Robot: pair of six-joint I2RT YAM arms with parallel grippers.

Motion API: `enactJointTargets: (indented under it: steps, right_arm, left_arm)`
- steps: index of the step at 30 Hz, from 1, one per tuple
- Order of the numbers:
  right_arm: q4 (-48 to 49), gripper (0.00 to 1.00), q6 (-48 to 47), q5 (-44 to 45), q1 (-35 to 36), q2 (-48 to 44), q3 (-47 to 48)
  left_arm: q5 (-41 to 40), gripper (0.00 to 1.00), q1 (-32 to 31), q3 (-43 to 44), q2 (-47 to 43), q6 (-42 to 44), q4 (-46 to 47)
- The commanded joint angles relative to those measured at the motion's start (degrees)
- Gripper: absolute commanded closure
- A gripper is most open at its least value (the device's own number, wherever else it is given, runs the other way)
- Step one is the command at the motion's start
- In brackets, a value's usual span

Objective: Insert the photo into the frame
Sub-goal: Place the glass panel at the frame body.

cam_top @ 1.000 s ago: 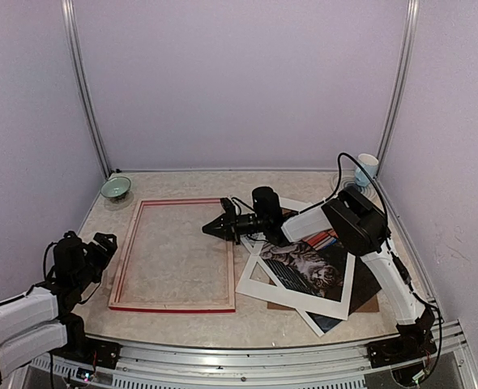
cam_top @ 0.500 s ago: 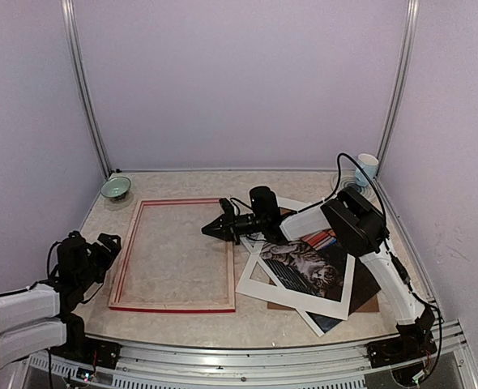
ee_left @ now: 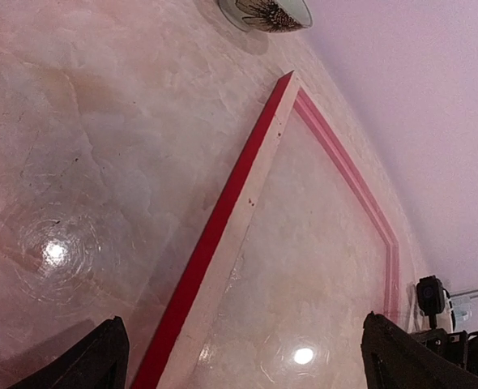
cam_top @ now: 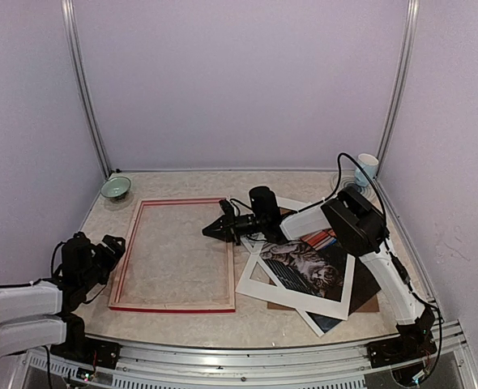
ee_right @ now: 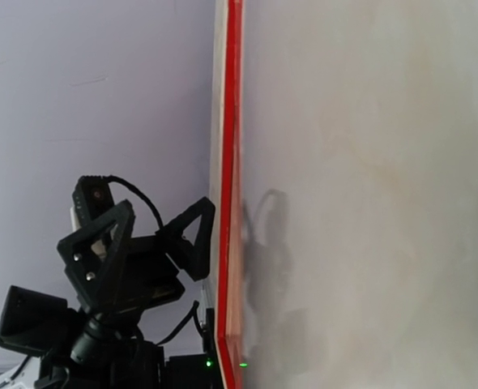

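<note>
The frame lies flat at left-centre of the table, thin red rails round a see-through middle. The photo, a grey cat on colourful books, lies to its right under a white mat. My left gripper stands open just outside the frame's left rail; in the left wrist view that red rail runs between its fingertips. My right gripper is shut and empty, pointing left over the frame's inside, close to its right rail. The right wrist view shows the frame's red edge and the left gripper beyond it.
A green bowl sits at the back left, close to the frame's far corner. A pale blue cup stands at the back right. A brown backing board lies under the photo and mat. Lilac walls close in three sides.
My left gripper has moved forward and right, closer to the frame's left rail. The right gripper, frame and photo have hardly moved.
</note>
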Motion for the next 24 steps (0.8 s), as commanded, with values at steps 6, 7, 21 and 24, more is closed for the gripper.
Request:
enactJointTargets:
  steps: [6,7,21,24]
  right_arm:
    - [-0.3,1.0,0.8,-2.2,-0.4,0.3,-0.1]
    - [-0.5,1.0,0.8,-2.2,-0.4,0.3,-0.1]
    - [5.6,0.99,3.4,-1.5,-0.4,1.1,-1.2]
    - [3.0,0.99,1.2,-0.7,-0.4,0.8,-0.5]
  left_arm:
    - [-1.4,0.01,-1.0,-0.4,0.4,-0.4,1.6]
    - [-1.4,0.01,-1.0,-0.3,0.5,-0.4,1.7]
    - [-2.0,0.01,-2.0,-0.3,1.2,-0.9,2.1]
    - [-2.1,0.01,-2.2,-0.4,1.2,-0.9,2.1]
